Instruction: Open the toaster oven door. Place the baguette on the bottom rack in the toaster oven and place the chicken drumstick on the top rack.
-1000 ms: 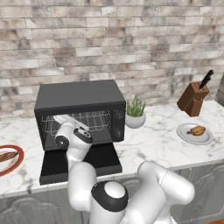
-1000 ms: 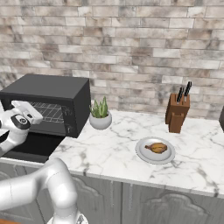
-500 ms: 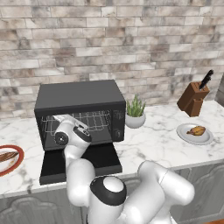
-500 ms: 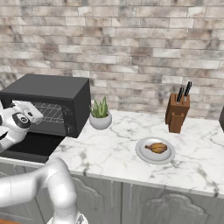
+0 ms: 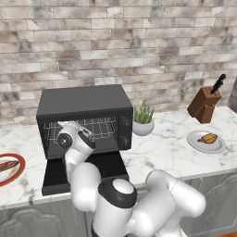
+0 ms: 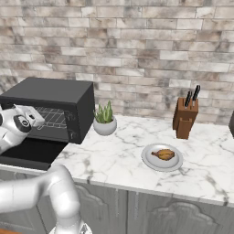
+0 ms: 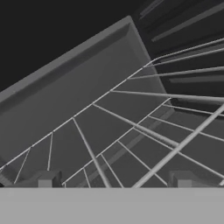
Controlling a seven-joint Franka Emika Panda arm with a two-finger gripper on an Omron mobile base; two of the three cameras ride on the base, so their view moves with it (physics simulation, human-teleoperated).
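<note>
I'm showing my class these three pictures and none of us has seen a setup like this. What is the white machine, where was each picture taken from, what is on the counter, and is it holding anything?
These are computer-rendered kitchen scenes. The white machine is a robot arm on a mobile base. Two pictures come from cameras on that base, behind the arm to its left and right. The third comes from a camera on the arm's hand, looking along its tool at silver wire racks.

On the marble counter stands a black toaster oven, its door folded down open. Beside it are a potted plant, a knife block and a plate with a chicken drumstick. At the far left, a baguette lies on another plate.

The tool is at the oven's mouth, open and holding nothing.
</note>
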